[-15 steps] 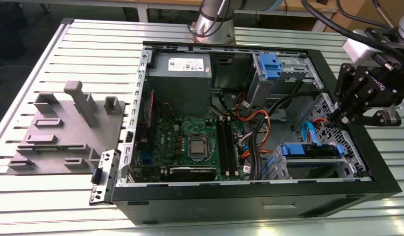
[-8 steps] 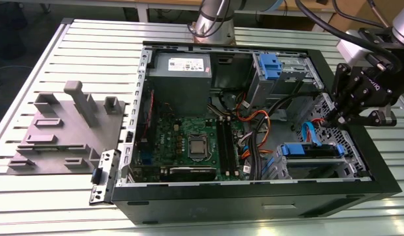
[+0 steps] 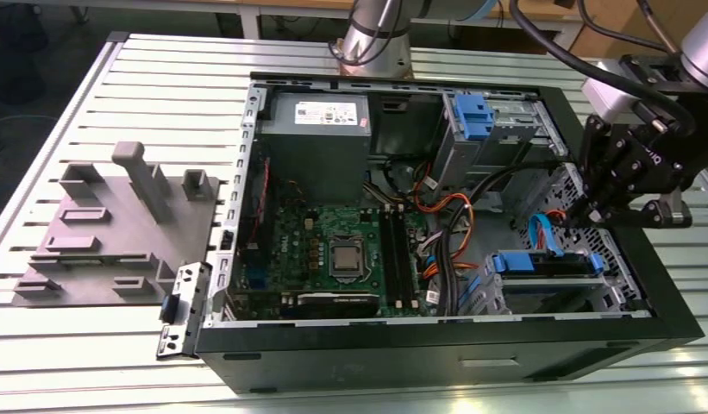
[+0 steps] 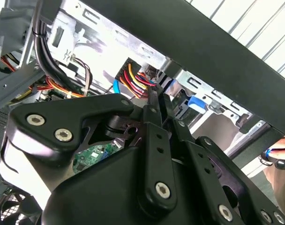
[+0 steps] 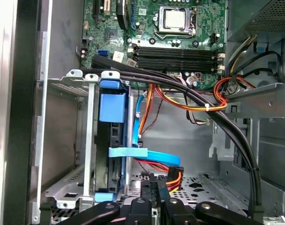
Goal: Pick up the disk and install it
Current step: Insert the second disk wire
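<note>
One white sticker (image 3: 319,110) is seen on the grey metal power supply (image 3: 316,142) at the back of the open computer case (image 3: 446,349); its print is not made out. A white label is not seen on the disk (image 3: 543,263) from these angles: the disk is seated in the perforated metal drive cage (image 3: 612,297) at the case's front corner, on the exterior view's right. In the first wrist view the disk (image 5: 112,140) is shown edge-on as a dark slab with blue plastic rails, held between the cage's silver walls, and a flat light-blue cable (image 5: 133,152) is laid across it.

The gripper (image 3: 578,220) is held over the case just above and beside that cage, apart from the disk. Its black fingers (image 5: 149,185) are nearly closed in both wrist views, and the black plug of the red, yellow and orange wires is pinched between them. In the second wrist view the gripper (image 4: 154,101) is shown as matte black linkages with silver screws.

A green motherboard (image 3: 330,241) with a square metal processor socket (image 3: 344,256) is laid in the case floor, and bundles of orange, yellow and red wires (image 5: 180,101) are draped past it. A second blue plastic clip (image 3: 474,116) is fixed on the upper grey bay. A grey moulded fixture (image 3: 112,224) is set on the slatted metal table (image 3: 54,345), on the exterior view's left.
</note>
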You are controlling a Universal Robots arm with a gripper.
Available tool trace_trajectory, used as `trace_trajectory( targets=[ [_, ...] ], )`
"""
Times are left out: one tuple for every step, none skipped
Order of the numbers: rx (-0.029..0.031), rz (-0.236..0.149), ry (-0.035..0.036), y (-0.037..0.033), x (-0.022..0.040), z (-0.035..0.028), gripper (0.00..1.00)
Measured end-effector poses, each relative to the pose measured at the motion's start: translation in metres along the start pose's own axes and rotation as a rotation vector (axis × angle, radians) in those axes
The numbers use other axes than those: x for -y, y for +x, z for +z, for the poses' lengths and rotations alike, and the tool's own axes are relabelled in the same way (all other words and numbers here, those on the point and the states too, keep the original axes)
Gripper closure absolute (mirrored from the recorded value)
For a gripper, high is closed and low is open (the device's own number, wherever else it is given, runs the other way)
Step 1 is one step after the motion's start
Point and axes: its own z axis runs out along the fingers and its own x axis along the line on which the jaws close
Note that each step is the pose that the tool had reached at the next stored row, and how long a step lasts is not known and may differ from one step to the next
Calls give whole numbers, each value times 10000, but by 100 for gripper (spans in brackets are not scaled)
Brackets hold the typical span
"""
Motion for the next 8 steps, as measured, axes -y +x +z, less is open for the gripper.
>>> trace_trajectory(
  targets=[
    [0,0,7,10,-4,0,82],
    [0,0,13,19,-8,0,82],
    [1,0,17,25,-10,1,82],
    [0,-1,20,30,-11,1,82],
    [0,-1,22,34,-13,0,82],
    [1,-1,23,39,-14,1,82],
    [-1,0,24,47,-16,0,82],
    [-3,-1,25,55,-17,0,82]
  ],
)
